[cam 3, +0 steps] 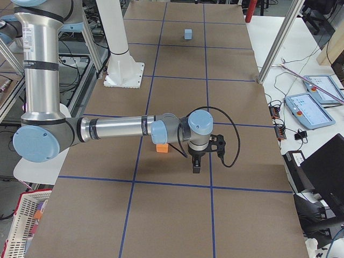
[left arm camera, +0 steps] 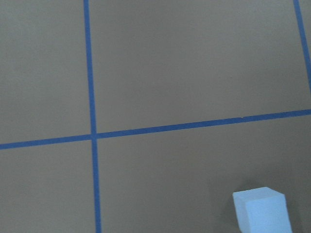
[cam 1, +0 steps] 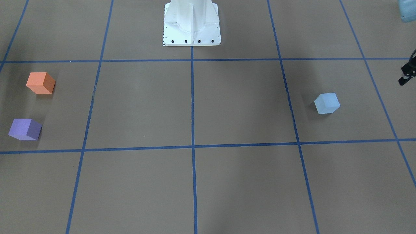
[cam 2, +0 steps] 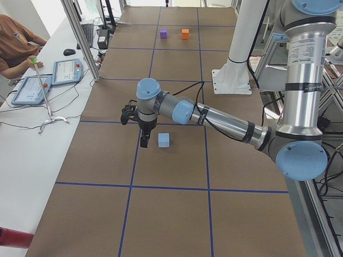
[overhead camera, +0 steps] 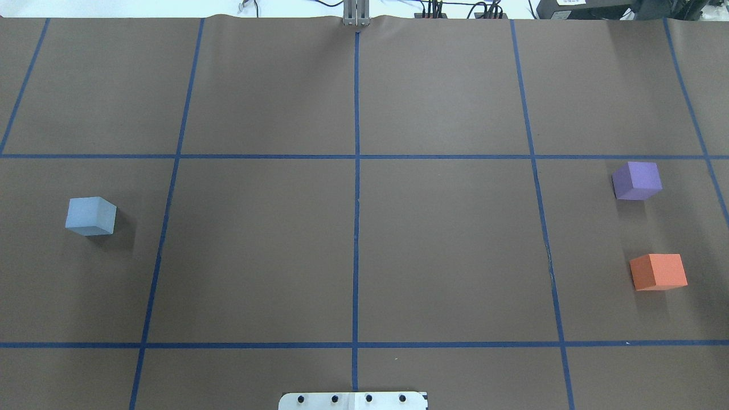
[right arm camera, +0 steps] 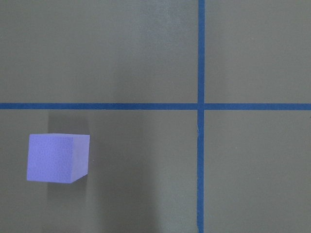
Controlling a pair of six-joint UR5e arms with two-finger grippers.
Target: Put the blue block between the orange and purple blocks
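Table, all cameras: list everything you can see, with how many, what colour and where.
blue block: 1, light blue, robot-left side, alone in its square.
purple block: 1, purple, robot-right side, farther from the robot.
orange block: 1, orange, same square, nearer the robot, not touching the purple block.
table: 1, brown, blue tape grid.
pedestal: 1, white, robot's edge, centre.
tablets: 2, blue-grey, side bench.
operator: 1, orange shirt, at that bench.
left gripper: 1, black, beside blue block, not touching; state unclear.
right gripper: 1, black, near orange block; state unclear.
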